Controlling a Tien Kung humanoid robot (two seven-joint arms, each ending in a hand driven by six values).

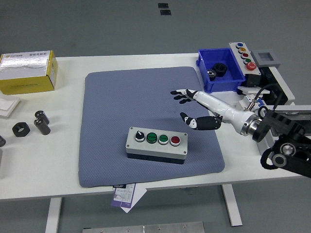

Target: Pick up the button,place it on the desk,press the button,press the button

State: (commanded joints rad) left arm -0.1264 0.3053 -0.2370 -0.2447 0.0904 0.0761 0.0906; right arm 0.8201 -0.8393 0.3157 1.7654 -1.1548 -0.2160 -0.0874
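A grey button box with a black knob, two green buttons and a red button lies flat on the blue-grey mat, near its front edge. My right hand hovers above the mat, up and to the right of the box, apart from it. Its fingers are spread and hold nothing. The left arm is out of view.
A blue bin with a black part stands at the back right, beside a second button box and grey electrical enclosures. At the left are a yellow box and black cylinders. A paper hangs off the front edge.
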